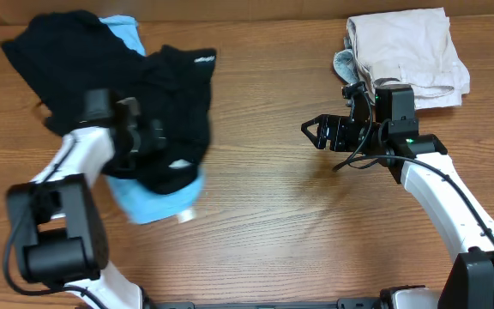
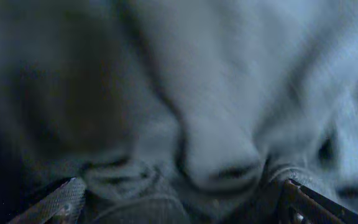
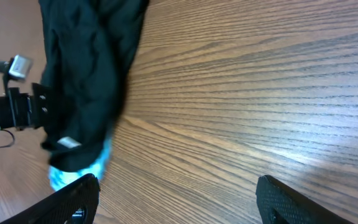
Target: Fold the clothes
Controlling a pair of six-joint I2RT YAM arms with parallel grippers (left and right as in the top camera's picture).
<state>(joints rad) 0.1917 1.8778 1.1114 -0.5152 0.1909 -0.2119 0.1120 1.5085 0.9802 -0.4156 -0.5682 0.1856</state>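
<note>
A crumpled black T-shirt (image 1: pixel 170 86) lies at the left of the table, on top of a light-blue garment (image 1: pixel 148 202). My left gripper (image 1: pixel 157 137) is pressed down into this pile. In the left wrist view its fingers (image 2: pixel 61 199) stand wide apart, with bunched dark cloth (image 2: pixel 216 124) filling the frame between them. My right gripper (image 1: pixel 316 133) hovers open over bare wood right of centre, pointing left towards the pile. The right wrist view shows the black T-shirt (image 3: pixel 86 74) and a light-blue edge (image 3: pixel 101 158) well beyond the right gripper (image 3: pixel 176 193), which holds nothing.
A stack of folded beige clothes (image 1: pixel 410 51) sits at the back right, with a bit of grey-blue cloth (image 1: pixel 346 64) at its left side. Bare wooden table (image 1: pixel 273 223) separates the two arms. The left arm's base (image 1: pixel 163 303) stands at the front left.
</note>
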